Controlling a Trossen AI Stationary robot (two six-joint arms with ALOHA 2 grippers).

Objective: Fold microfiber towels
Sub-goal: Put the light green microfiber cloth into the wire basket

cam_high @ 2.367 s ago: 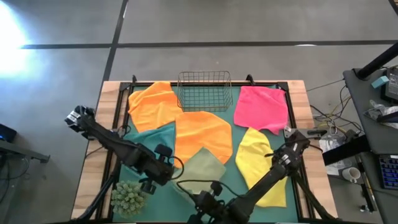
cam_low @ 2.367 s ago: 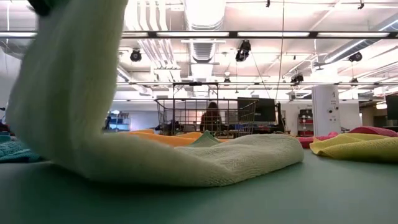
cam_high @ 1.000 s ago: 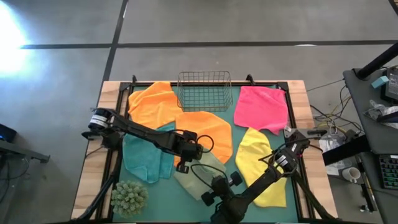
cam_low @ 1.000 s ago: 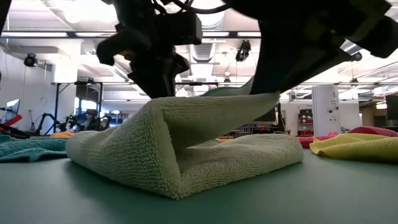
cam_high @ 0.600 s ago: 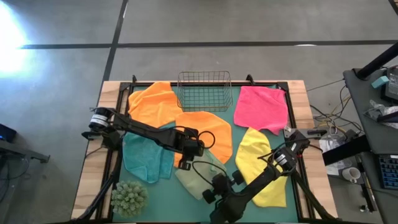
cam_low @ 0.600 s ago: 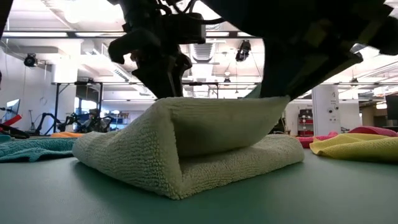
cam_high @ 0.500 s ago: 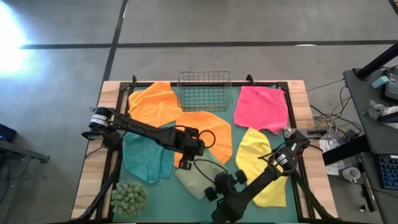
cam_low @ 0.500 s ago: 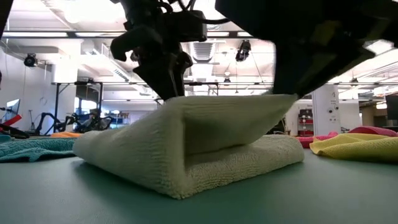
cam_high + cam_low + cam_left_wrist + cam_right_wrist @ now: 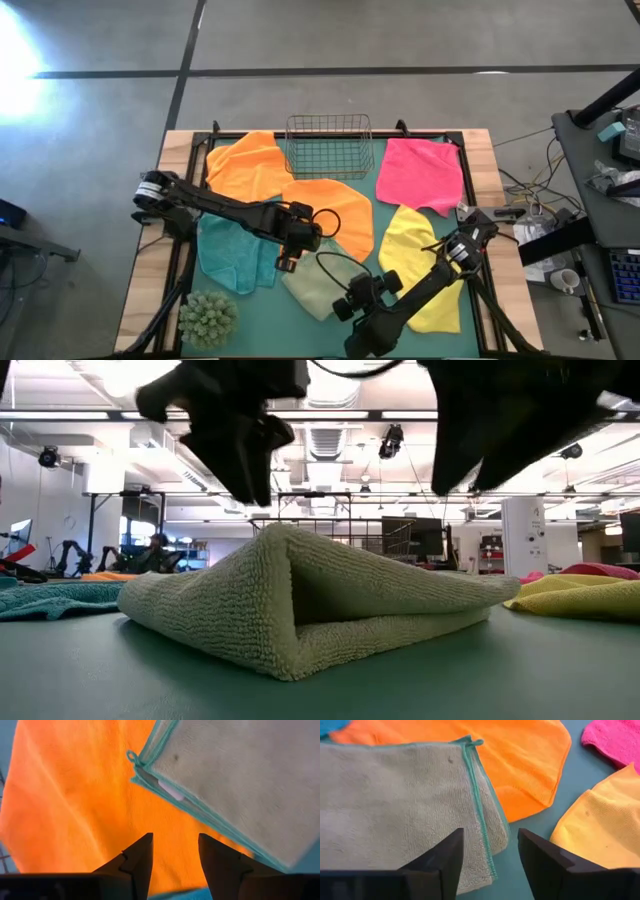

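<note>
The pale olive-green towel (image 9: 318, 285) lies folded over on the green mat, its fold toward the left in the low view (image 9: 300, 610). Its teal-stitched far corner (image 9: 145, 767) rests on an orange towel (image 9: 65, 805). My left gripper (image 9: 175, 855) hangs open above that far left corner, clear of the cloth (image 9: 284, 262). My right gripper (image 9: 490, 855) hangs open above the towel's right side (image 9: 345, 305), touching nothing. In the low view both grippers hover over the towel, left (image 9: 235, 455) and right (image 9: 480, 445).
Around the olive towel lie a teal towel (image 9: 235, 255), two orange towels (image 9: 250, 165) (image 9: 335, 210), a pink towel (image 9: 420, 172) and a yellow towel (image 9: 415, 260). A wire basket (image 9: 330, 145) stands at the far edge. A green spiky plant ball (image 9: 208, 318) sits near left.
Both grippers have let go of the olive towel's upper layer and are clear of it. The released layer has dropped and now sags onto the lower layer, while the fold at the left side has stayed where it was.
</note>
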